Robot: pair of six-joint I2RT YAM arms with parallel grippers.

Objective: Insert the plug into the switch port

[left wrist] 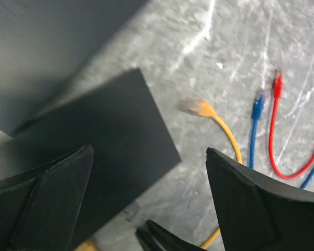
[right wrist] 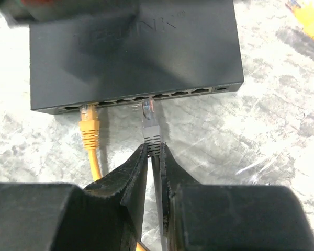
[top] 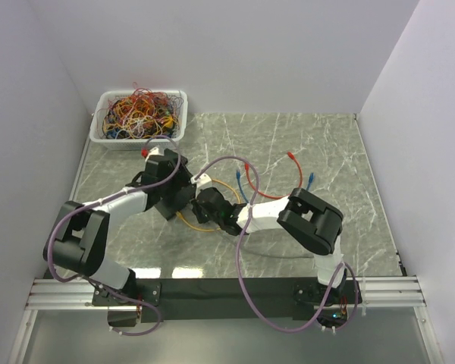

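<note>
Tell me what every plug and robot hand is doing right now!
switch, lying flat on the table.
grey plug, nose at the switch's front, can't tell if fully in.
orange plug, plugged into the switch.
red plug, loose on the table.
blue plug, loose on the table.
right gripper, pinching the grey plug's tail.
left gripper, wide open, holding nothing.

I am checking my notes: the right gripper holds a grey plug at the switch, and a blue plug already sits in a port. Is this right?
Only the colour is wrong: the seated plug is orange, not blue, as the right wrist view shows. The right gripper does hold the grey plug at the switch.
</note>
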